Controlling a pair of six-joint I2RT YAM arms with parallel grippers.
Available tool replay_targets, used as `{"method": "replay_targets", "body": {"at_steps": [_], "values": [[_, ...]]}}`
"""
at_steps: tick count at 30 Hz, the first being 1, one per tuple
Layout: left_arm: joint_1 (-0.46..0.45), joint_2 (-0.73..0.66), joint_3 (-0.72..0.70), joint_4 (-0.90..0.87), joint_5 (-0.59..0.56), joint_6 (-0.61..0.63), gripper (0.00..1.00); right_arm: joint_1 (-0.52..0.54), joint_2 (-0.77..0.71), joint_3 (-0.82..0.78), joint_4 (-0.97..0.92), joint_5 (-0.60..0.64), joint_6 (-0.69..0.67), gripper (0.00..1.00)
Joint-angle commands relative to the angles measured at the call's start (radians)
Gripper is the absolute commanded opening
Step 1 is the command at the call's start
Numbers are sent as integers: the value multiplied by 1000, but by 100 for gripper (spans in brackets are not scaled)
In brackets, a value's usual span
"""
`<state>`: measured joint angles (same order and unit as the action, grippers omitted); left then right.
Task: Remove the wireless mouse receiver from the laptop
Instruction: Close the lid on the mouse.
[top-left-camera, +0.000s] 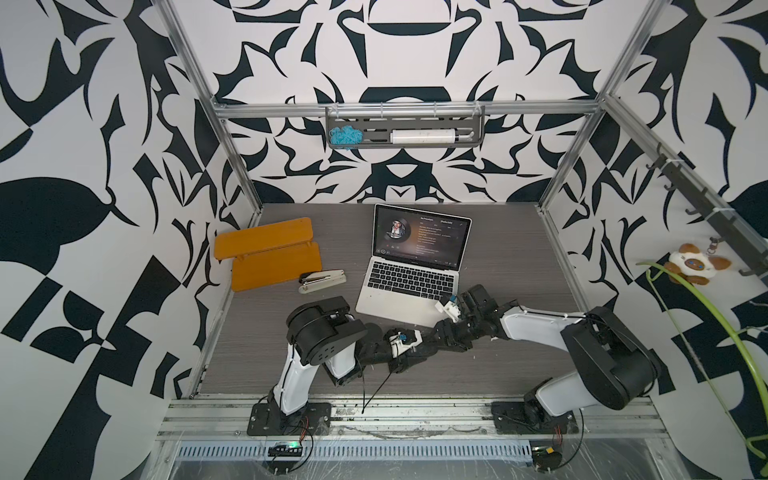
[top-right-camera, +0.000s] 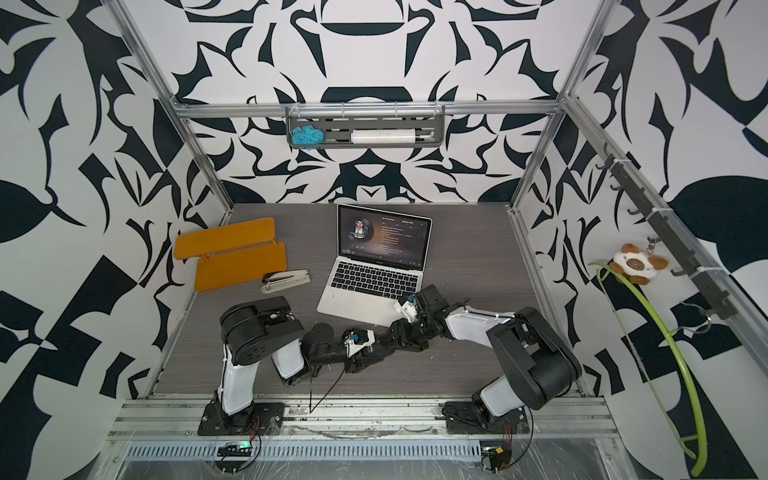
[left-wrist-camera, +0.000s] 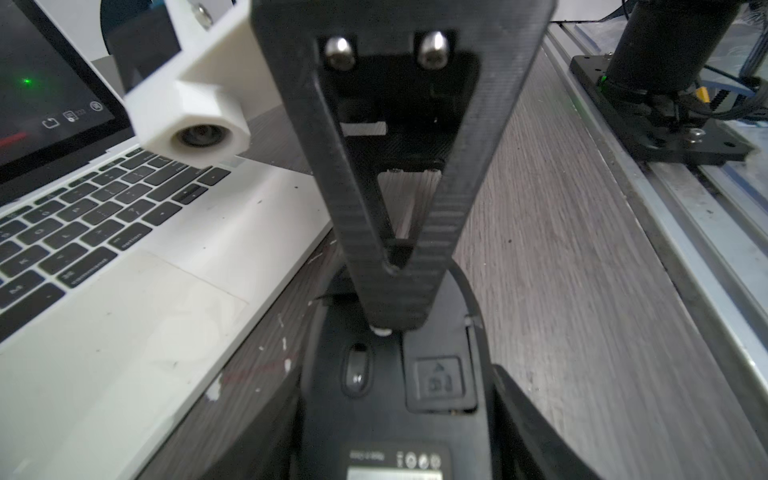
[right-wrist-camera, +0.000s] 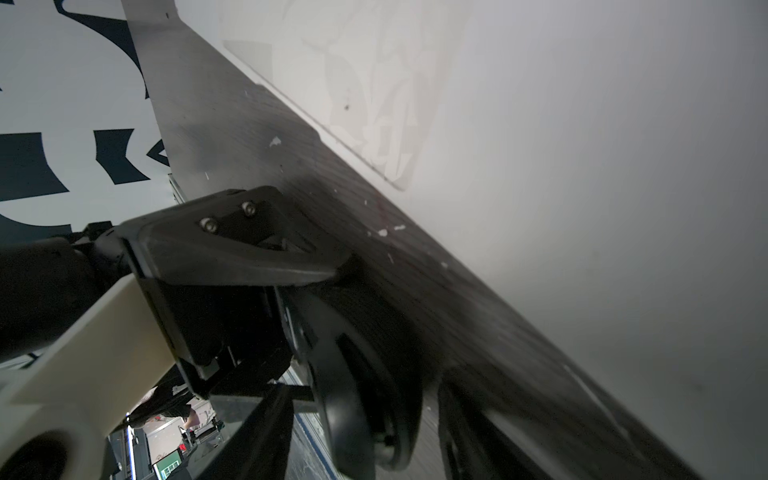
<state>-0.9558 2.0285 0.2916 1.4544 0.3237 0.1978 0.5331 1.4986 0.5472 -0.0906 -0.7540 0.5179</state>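
In both top views the slim silver laptop (top-left-camera: 409, 280) (top-right-camera: 374, 280) with black keys sits open at frame centre. Just below its lower right corner, our left gripper (left-wrist-camera: 397, 374) clamps the black oval computer mouse (left-wrist-camera: 386, 399), underside showing. The right gripper (left-wrist-camera: 398, 307) has its jaws parted around the mouse's end, one fingertip against it. The tiny wireless mouse receiver is too small for us to find.
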Motion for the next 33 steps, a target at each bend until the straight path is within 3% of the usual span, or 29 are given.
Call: {"method": "replay_targets", "body": {"at_steps": [1, 5, 16, 25, 33], "values": [[-6, 65, -26, -259, -2, 32, 49, 5, -7, 21, -40, 50, -33, 55], [-6, 70, -24, -261, -2, 32, 49, 4, -9, 21, -42, 56, -34, 45], [-6, 67, -25, -265, -2, 29, 49, 5, -21, 14, -55, 75, -43, 43], [-6, 65, -16, -284, 5, 31, 49, 12, -57, 40, -62, 79, -23, 53], [-6, 67, -14, -285, 4, 29, 49, 64, 18, 65, -90, 113, -53, 55]]}}
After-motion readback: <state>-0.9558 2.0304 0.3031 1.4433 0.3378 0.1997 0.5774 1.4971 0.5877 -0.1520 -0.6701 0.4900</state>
